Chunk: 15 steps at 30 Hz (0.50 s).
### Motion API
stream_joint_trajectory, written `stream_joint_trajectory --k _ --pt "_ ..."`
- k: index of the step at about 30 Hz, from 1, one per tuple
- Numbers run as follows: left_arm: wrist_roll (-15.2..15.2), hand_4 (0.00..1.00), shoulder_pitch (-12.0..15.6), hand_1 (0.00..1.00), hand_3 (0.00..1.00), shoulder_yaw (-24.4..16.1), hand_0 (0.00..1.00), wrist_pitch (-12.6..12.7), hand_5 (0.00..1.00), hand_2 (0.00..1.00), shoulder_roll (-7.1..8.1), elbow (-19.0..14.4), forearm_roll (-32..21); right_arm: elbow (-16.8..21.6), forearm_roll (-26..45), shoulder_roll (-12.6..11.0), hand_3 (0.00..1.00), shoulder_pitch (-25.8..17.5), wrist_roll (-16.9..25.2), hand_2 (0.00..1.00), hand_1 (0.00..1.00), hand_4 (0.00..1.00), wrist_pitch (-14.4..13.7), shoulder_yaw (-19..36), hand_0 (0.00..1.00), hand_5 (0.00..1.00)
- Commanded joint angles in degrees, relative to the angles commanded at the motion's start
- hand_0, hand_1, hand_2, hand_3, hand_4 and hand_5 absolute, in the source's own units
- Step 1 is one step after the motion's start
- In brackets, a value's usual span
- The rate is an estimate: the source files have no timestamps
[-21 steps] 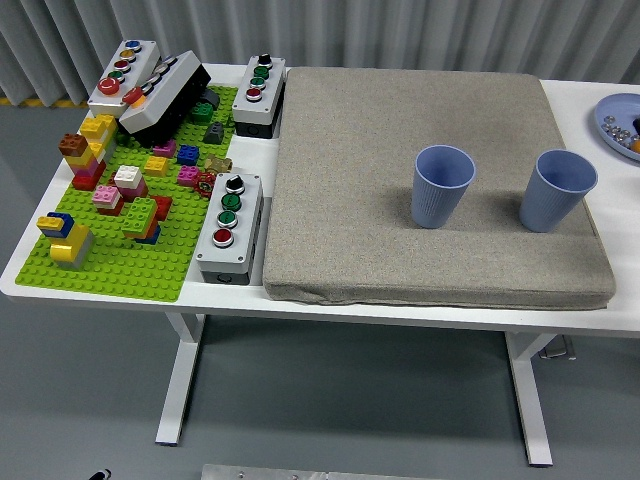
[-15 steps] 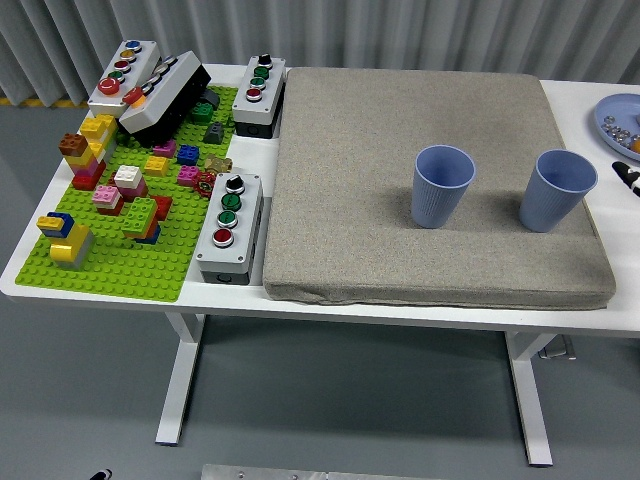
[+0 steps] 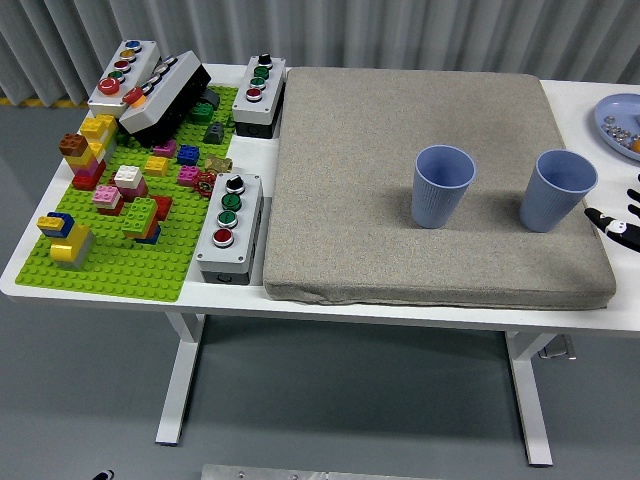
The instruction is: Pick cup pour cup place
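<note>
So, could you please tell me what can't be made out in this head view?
- Right hand: only fingertips enter at the right edge; the rest is cut off, so its grip can't be told.
- Left hand: out of frame.
- Right cup and left cup: contents can't be told; the walls hide the bottoms.
- Plate: cut by the right edge; its small items are too small to identify.

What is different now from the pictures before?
The right robot hand has come in from the right edge, fingers spread, reaching toward the right blue ribbed plastic cup without touching it. Both that cup and the left blue ribbed plastic cup stayed upright on the grey fabric mat.
</note>
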Motion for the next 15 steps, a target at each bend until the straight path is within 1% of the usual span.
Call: stream_joint_trajectory --k 7,15 --pt "-0.03 0.575 0.0 0.783 0.762 0.57 0.824 0.0 0.998 0.845 -0.02 0.0 -0.5 -3.81 1.74 1.17 0.998 0.94 1.51 0.998 0.917 0.886 -0.77 -2.32 0.944 0.384" --pt "-0.04 0.574 -0.03 0.783 0.762 1.05 0.824 -0.03 0.998 0.842 0.07 0.0 -0.83 -5.36 2.4 1.74 0.998 2.0 2.2 0.998 0.916 0.881 -1.26 -3.65 0.944 0.391"
